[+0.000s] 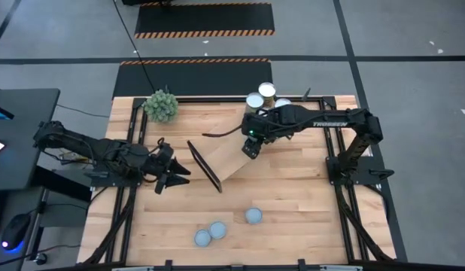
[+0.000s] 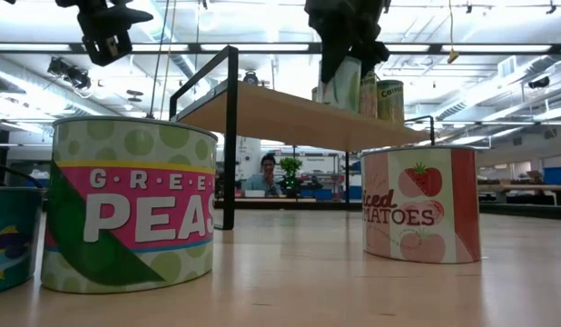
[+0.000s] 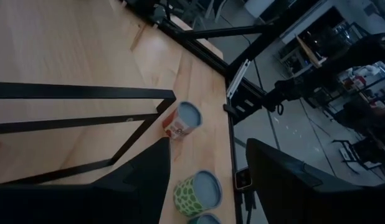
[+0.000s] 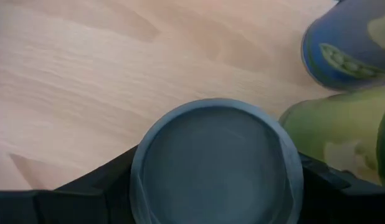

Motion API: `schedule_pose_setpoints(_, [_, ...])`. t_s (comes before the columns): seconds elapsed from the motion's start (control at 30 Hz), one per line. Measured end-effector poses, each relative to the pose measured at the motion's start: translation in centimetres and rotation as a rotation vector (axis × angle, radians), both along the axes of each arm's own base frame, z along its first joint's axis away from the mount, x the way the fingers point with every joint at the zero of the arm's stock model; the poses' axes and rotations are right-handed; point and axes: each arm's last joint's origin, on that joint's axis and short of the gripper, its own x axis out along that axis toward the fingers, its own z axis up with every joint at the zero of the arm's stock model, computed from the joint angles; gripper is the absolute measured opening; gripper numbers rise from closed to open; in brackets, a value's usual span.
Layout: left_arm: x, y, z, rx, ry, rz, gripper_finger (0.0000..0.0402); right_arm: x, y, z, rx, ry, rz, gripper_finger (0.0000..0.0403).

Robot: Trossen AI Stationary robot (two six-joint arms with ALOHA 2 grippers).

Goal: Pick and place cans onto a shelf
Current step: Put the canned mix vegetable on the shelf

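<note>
Closest to the low camera, three cans stand on the wooden bench (image 1: 293,241): a green peas can (image 2: 128,204), a tomato can (image 2: 420,204), and a blue can (image 2: 10,238) at the edge of that picture. From above they show as round blue-grey tops near the bench's front edge. Farther back is the shelf (image 1: 231,159), a light wood plank with thin black end frames. The left gripper (image 1: 177,175) hangs in the air just beside the shelf's near black frame, its fingers (image 3: 286,177) spread apart and holding nothing. The right gripper (image 1: 250,149) is over the shelf, and its fingers are opening around a can with a blue-grey top (image 4: 216,167). Three more cans (image 1: 261,96) stand on the far end of the shelf. A green plant ball (image 1: 161,105) sits at the bench's far corner.
</note>
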Motion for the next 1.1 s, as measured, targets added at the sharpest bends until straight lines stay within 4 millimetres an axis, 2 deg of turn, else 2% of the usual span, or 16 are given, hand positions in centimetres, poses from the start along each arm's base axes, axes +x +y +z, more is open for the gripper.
schedule_pose_setpoints(0.17, [0.0, 0.0, 0.0, -0.004, 0.001, 0.001, 0.0215, 0.2, -0.1, -0.3, -0.024, 0.008, -0.006, 0.0318])
schedule_pose_setpoints(0.53, [0.0, 0.0, 0.0, -0.012, 0.001, 0.003, 0.0215, 0.1, -0.2, -0.3, -0.065, 0.03, 0.011, 0.0378])
schedule_pose_setpoints(1.1, [0.0, 0.0, 0.0, -0.031, 0.005, 0.009, 0.0215, 0.2, 2.0, 0.3, -0.264, 0.076, 0.195, 0.0378])
